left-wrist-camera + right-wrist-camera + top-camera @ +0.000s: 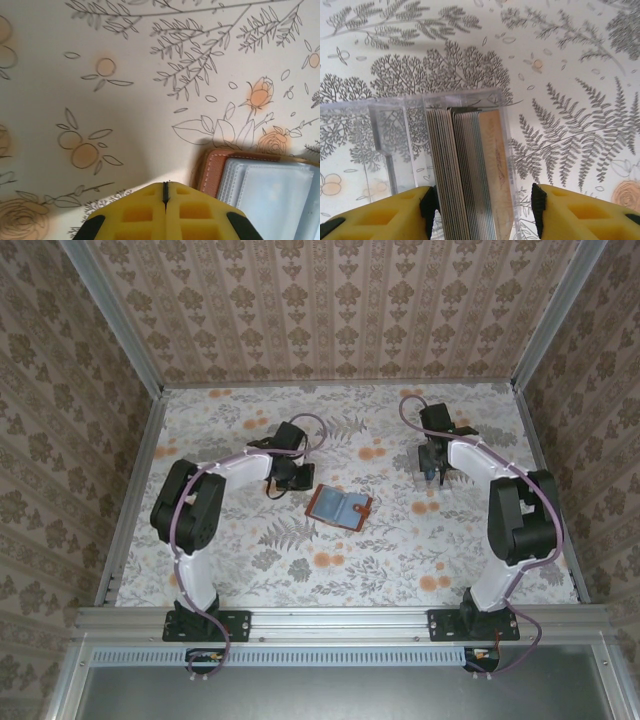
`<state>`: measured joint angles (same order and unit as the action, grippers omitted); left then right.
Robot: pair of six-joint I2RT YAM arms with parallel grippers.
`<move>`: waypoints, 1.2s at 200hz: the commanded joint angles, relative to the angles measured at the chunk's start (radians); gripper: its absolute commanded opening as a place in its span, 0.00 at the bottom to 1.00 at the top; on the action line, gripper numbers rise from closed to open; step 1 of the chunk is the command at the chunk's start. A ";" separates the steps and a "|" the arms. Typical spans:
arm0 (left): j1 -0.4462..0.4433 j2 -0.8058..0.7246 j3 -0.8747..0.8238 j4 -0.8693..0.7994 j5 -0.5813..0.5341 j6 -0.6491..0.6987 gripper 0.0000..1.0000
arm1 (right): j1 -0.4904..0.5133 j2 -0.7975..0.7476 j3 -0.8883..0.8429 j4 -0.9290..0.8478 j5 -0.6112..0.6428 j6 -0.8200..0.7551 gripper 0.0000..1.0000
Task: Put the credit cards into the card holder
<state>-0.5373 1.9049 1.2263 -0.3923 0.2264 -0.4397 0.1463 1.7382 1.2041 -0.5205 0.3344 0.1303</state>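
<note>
From above, your left gripper (283,483) sits just beside the open card holder (338,506). Your right gripper (432,472) points down at the clear box of cards, well apart from the holder on its far side.

On the left wrist, your left gripper (165,187) has its jaws clenched flat together with nothing between them. The card holder (260,185) lies open just to the right of the fingertips, clear pockets facing up.

On the right wrist, your right gripper (482,202) is released. Its jaws straddle a stack of credit cards (470,165) standing on edge in a clear box (390,135). One finger (420,210) sits close against the stack's side. The other finger (555,210) stands off the box wall with a gap between.
</note>
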 commanded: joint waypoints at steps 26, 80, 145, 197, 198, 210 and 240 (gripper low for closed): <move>0.023 -0.117 -0.085 0.004 -0.013 0.012 0.01 | 0.006 -0.044 -0.017 0.019 0.068 -0.021 0.52; 0.023 -0.203 -0.182 0.006 -0.025 0.000 0.01 | 0.013 -0.052 -0.024 0.017 0.035 -0.031 0.26; 0.023 -0.248 -0.284 0.011 -0.028 -0.008 0.01 | 0.025 -0.086 -0.029 0.001 0.024 -0.051 0.07; 0.023 -0.283 -0.324 0.026 0.017 -0.018 0.02 | 0.032 -0.162 -0.040 -0.011 -0.032 -0.007 0.03; 0.023 -0.284 -0.324 0.027 0.019 -0.019 0.02 | 0.033 -0.165 -0.040 -0.011 -0.034 -0.004 0.03; 0.023 -0.290 -0.325 0.037 0.050 -0.019 0.05 | 0.032 -0.208 -0.048 -0.011 -0.082 0.034 0.04; 0.023 -0.290 -0.320 0.065 0.117 -0.010 0.23 | 0.060 -0.324 -0.073 -0.062 -0.139 0.045 0.00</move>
<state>-0.5163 1.6360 0.9081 -0.3580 0.2665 -0.4534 0.1802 1.5166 1.1473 -0.5121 0.2695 0.1394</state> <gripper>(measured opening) 0.162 0.062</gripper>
